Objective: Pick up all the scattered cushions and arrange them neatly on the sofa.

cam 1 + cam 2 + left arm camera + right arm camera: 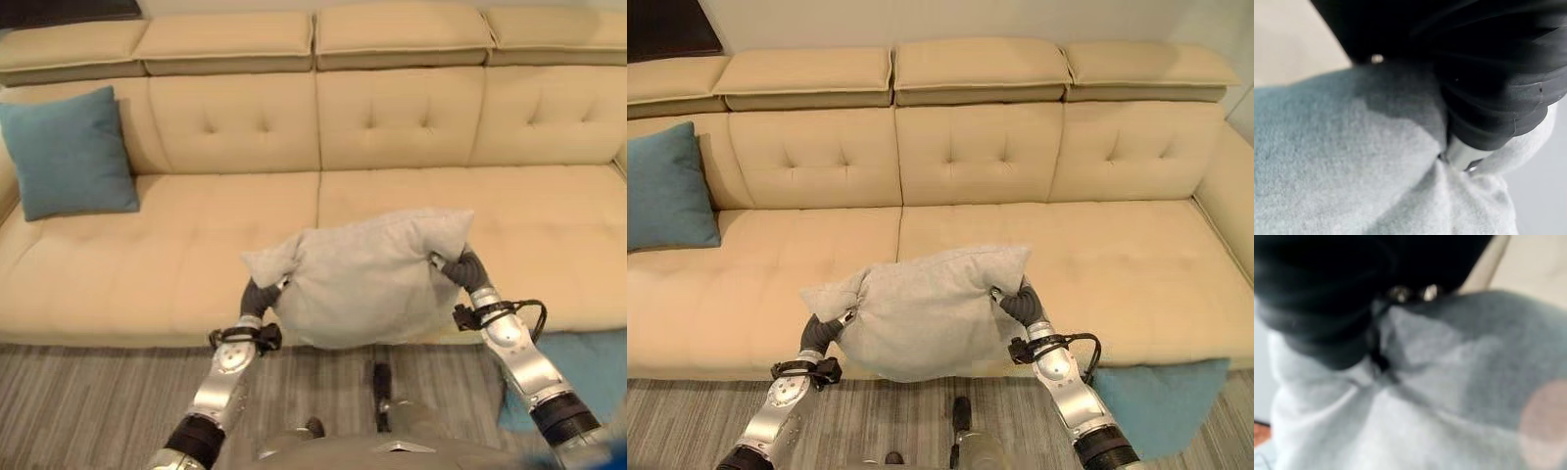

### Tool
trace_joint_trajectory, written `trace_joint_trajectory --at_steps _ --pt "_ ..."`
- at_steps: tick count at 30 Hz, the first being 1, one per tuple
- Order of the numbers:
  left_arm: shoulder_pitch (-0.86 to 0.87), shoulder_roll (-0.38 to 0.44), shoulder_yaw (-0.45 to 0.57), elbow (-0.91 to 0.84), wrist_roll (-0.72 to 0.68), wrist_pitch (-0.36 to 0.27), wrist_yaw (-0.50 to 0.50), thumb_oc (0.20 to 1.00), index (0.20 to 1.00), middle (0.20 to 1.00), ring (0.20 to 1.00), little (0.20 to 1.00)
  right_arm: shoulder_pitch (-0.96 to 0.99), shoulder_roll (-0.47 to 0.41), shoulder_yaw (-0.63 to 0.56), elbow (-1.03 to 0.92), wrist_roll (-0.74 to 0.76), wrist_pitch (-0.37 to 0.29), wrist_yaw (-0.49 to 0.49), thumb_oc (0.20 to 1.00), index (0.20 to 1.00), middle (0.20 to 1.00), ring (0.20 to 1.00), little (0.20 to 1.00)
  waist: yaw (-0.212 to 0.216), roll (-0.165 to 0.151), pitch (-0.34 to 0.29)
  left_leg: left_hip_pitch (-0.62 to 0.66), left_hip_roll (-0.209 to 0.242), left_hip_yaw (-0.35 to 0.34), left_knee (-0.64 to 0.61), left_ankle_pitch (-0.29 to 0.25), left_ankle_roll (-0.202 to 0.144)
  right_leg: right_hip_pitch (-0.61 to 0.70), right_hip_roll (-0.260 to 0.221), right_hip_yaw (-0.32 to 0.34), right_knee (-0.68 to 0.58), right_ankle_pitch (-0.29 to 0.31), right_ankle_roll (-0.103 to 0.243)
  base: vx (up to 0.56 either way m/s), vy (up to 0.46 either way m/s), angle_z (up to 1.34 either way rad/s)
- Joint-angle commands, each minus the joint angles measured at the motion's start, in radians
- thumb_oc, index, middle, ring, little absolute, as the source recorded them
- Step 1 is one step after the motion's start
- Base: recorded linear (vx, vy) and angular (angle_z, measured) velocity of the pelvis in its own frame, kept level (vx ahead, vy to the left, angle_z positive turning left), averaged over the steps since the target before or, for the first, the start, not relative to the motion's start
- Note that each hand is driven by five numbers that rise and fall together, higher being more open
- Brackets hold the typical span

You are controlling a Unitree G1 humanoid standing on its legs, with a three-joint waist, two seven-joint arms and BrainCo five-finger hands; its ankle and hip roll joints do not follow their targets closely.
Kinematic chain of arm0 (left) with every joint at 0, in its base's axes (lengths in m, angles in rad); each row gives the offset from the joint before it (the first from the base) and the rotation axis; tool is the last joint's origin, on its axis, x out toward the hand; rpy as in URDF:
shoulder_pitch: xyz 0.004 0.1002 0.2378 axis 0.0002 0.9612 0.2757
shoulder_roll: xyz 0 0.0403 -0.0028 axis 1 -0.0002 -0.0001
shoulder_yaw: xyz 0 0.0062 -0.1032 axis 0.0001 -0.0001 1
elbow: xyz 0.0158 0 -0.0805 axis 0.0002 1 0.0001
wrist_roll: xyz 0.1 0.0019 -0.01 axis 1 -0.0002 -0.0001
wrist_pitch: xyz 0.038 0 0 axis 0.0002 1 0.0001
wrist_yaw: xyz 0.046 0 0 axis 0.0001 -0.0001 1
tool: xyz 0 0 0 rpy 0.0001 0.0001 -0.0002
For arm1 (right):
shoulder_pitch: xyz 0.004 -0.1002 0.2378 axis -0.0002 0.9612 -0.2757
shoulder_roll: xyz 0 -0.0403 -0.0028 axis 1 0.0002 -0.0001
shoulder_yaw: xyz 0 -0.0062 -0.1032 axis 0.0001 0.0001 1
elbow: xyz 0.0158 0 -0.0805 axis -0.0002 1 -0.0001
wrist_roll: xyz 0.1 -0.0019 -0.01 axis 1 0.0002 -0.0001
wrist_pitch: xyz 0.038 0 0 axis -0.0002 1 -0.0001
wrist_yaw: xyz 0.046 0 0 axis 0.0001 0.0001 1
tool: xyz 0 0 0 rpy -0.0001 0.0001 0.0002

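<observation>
- A long beige tufted sofa (1038,157) spans the far side, with four separate headrest pads (980,67) along its back.
- Grey striped carpet (88,401) covers the near floor.
- A pale wall (950,20) rises behind.

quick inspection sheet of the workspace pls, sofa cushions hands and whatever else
surface: beige sofa, seat mostly bare
job's things: grey cushion held up between both hands over the seat's front edge; teal cushion upright at the sofa's left end; another teal cushion on the floor, right
clutter: nothing seen
hands: left hand and right hand each grip a side of the grey cushion, cloth bunched there
cables: black cable looped at the right wrist
surroundings: striped grey rug before the sofa
</observation>
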Motion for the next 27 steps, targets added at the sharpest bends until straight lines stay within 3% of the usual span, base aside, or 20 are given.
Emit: trace_joint_trajectory --at_steps 1,3,4,5,8,10,14,16,18,22,27 --pt "-0.086 0.022 -0.044 -0.101 -0.005 -0.068 -0.061 0.2 0.2 0.2 0.2 0.2 -0.083 0.014 0.001 -0.121 0.041 -0.094 0.0 0.2 0.2 0.2 0.2 0.2 0.001 -0.029 -0.019 -0.044 -0.011 0.007 0.025 0.044 -0.008 0.054 -0.012 0.043 0.072 -0.04 0.091 0.16 -0.08 0.53" --pt "-0.076 0.022 -0.037 -0.106 -0.002 -0.066 -0.053 0.2 0.2 0.2 0.2 0.2 -0.077 0.018 0.002 -0.114 0.041 -0.094 0.0 0.2 0.2 0.2 0.2 0.2 0.015 -0.035 -0.03 -0.054 -0.016 -0.014 -0.1 0.041 0.013 0.072 -0.009 0.051 0.052 -0.045 0.101 0.24 -0.009 -0.13" --pt "-0.067 0.025 -0.032 -0.113 0.001 -0.064 -0.049 0.2 0.2 0.2 0.2 0.2 -0.077 0.02 0.007 -0.107 0.032 -0.096 -0.004 0.2 0.2 0.2 0.2 0.2 0.029 -0.03 -0.032 -0.071 -0.003 -0.04 -0.195 0.105 0.01 0.085 0.003 0.069 0.051 -0.058 0.104 0.25 0.044 -0.42" --pt "-0.067 0.024 -0.031 -0.114 -0.001 -0.063 -0.048 0.2 0.2 0.2 0.2 0.2 -0.076 0.022 0.007 -0.106 0.032 -0.095 -0.006 0.2 0.2 0.2 0.2 0.2 0.034 -0.029 -0.03 -0.082 0.005 -0.043 -0.214 0.128 0.005 0.092 0.005 0.076 0.053 -0.064 0.105 0.24 0.069 -0.67" --pt "-0.067 0.033 -0.03 -0.13 0.014 -0.063 -0.05 0.2 0.2 0.2 0.2 0.2 -0.077 0.029 0.0 -0.102 0.017 -0.091 -0.007 0.2 0.2 0.2 0.2 0.2 0.035 -0.029 -0.042 -0.035 -0.004 -0.039 -0.253 0.122 0.019 0.097 0.001 0.084 0.067 -0.074 0.109 0.19 0.136 -0.6" --pt "-0.046 0.047 -0.015 -0.156 0.016 -0.064 -0.052 0.2 0.2 0.2 0.2 0.2 -0.09 0.049 0.009 -0.091 0.005 -0.086 -0.003 0.2 0.2 0.2 0.2 0.2 0.048 -0.019 -0.048 0.027 -0.027 -0.003 -0.291 0.093 0.052 0.081 -0.021 0.11 0.131 -0.069 0.14 0.18 0.304 -0.54" --pt "-0.044 0.066 0.009 -0.166 0.027 -0.072 -0.036 0.2 0.2 0.2 0.2 0.2 -0.122 0.07 0.025 -0.086 -0.012 -0.086 -0.004 0.2 0.2 0.2 0.2 0.2 0.06 -0.007 -0.026 0.057 -0.033 0.033 -0.311 0.078 0.084 -0.029 -0.063 0.107 0.32 -0.021 0.194 0.03 0.154 -0.7" --pt "-0.051 0.073 0.029 -0.158 0.035 -0.077 -0.028 0.2 0.2 0.2 0.2 0.2 -0.135 0.069 0.034 -0.085 -0.021 -0.08 -0.005 0.2 0.2 0.2 0.2 0.2 0.057 0.002 -0.028 0.081 -0.025 0.037 -0.331 0.062 0.074 -0.049 -0.119 0.101 0.221 0.006 0.188 0.08 -0.085 -0.02" --pt "-0.06 0.077 0.037 -0.157 0.026 -0.08 -0.026 0.2 0.2 0.2 0.2 0.2 -0.131 0.057 0.029 -0.102 -0.028 -0.078 -0.002 0.2 0.2 0.2 0.2 0.2 0.04 -0.008 -0.024 0.087 -0.027 0.015 -0.313 0.049 0.064 -0.048 -0.103 0.162 0.149 0.011 0.197 0.16 -0.163 -0.03" --pt "-0.07 0.058 0.054 -0.181 0.032 -0.074 -0.032 0.2 0.2 0.2 0.2 0.2 -0.13 0.018 -0.003 -0.144 -0.033 -0.075 0.003 0.2 0.2 0.2 0.2 0.2 0.045 -0.013 -0.06 0.111 0.004 0.003 -0.332 0.057 0.034 0.041 -0.077 0.093 0.053 -0.01 0.173 0.18 -0.208 0.31" --pt "-0.354 0.069 -0.004 -0.141 0.041 -0.084 0.058 0.2 0.2 0.2 0.2 0.2 -0.332 -0.023 0.042 -0.105 0.008 -0.066 -0.043 0.2 0.2 0.2 0.2 0.2 0.031 -0.012 -0.028 0.074 0.035 -0.02 -0.358 0.095 0.008 0.028 -0.048 0.052 0.04 -0.027 0.147 -0.01 -0.126 0.32"
